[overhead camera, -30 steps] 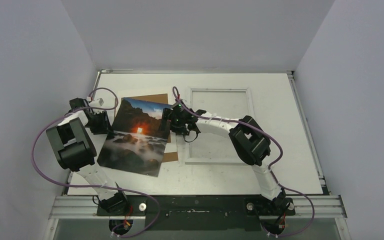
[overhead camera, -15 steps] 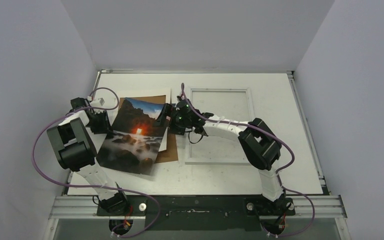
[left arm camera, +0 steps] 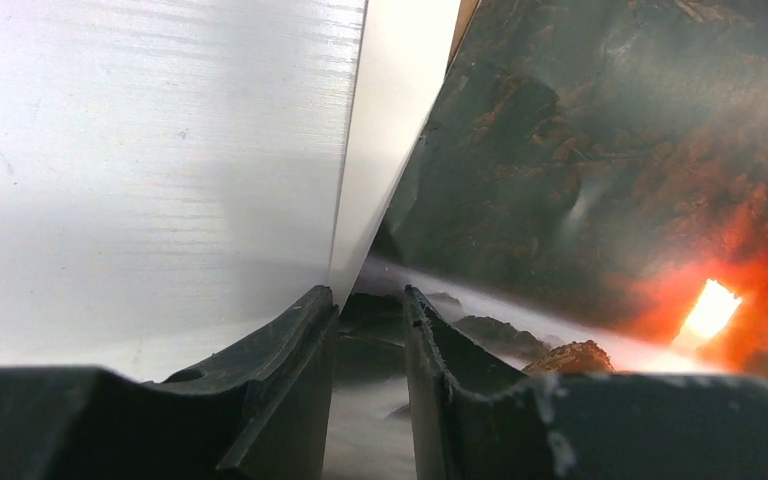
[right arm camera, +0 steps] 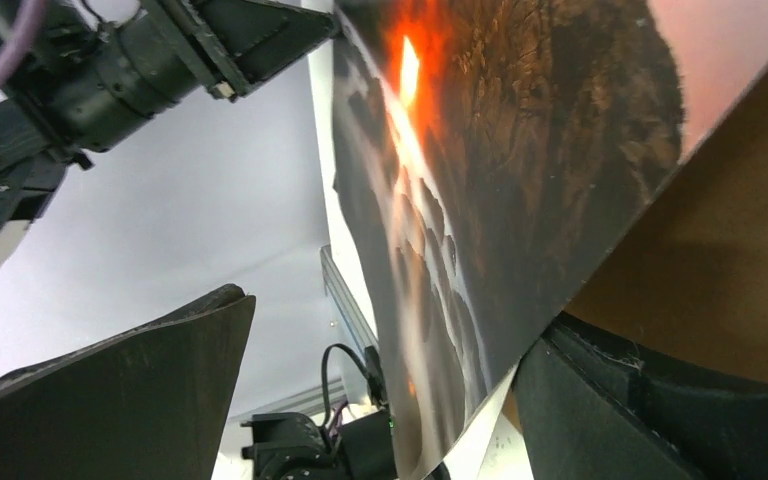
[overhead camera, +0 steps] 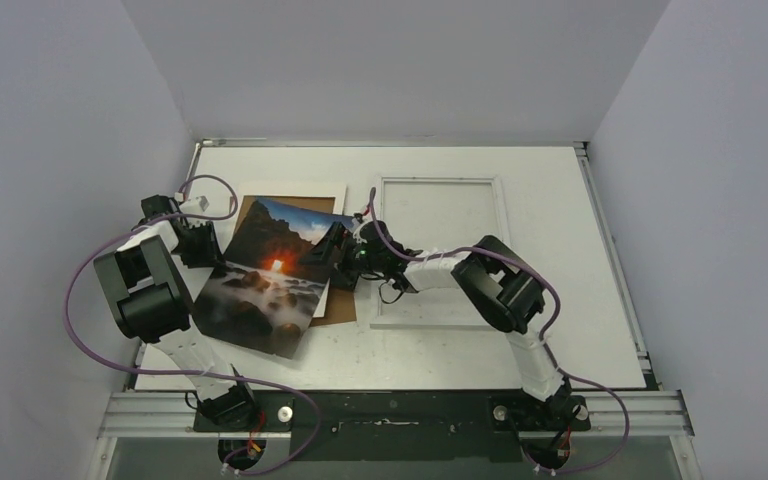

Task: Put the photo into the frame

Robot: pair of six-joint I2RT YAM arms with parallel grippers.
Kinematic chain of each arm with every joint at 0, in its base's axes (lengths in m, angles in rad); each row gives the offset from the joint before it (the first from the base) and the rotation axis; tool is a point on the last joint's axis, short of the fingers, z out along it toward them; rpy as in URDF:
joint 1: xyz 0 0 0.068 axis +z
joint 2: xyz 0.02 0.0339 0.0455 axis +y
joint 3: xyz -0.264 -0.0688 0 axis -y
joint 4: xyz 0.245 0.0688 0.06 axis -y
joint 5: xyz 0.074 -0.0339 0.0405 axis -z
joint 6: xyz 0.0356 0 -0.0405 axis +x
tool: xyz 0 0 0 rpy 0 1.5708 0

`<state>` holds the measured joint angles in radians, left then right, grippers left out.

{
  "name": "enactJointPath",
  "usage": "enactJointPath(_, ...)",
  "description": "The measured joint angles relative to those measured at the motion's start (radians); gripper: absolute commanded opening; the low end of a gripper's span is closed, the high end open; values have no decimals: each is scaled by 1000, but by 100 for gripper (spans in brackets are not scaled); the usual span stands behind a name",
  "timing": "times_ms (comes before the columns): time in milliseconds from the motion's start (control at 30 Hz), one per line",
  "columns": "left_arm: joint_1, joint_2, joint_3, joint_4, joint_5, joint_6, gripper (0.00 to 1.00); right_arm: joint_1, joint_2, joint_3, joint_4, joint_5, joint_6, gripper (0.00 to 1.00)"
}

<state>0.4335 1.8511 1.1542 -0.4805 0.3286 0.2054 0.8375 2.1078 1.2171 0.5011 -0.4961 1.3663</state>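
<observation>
Two white-and-black arms (overhead camera: 188, 350), looping purple cables (overhead camera: 67, 318)

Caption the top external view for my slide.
Left tool rests on the photo at one edge; open right tool straddles the opposite edge, beside the frame.

Robotics lab cell: white surface (overhead camera: 560, 340) boxed by plain grey walls (overhead camera: 50, 120); left arm (overhead camera: 145, 285) and right arm (overhead camera: 505, 285) bolted to near aluminium rail (overhead camera: 645, 410).

You see the photo (overhead camera: 265, 280) lifted aslant at 9 o'clock from the frame (overhead camera: 440, 181), the left gripper (overhead camera: 206, 246) at its 9 o'clock edge, the right gripper (overhead camera: 331, 252) at its 3 o'clock edge, a brown board (overhead camera: 341, 306) beneath.
</observation>
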Motion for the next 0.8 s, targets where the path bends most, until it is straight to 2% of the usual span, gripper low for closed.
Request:
enactJointPath(333,0,0,0,-1,-2,1,28,30,42,7,8,-9,-22,95)
enactJointPath(533,0,0,2,-5,-1,0,28,19,-23,3,-1,3,-68,95)
enactJointPath(800,0,0,2,-21,21,-10,28,7,-137,-2,175,5,-46,93)
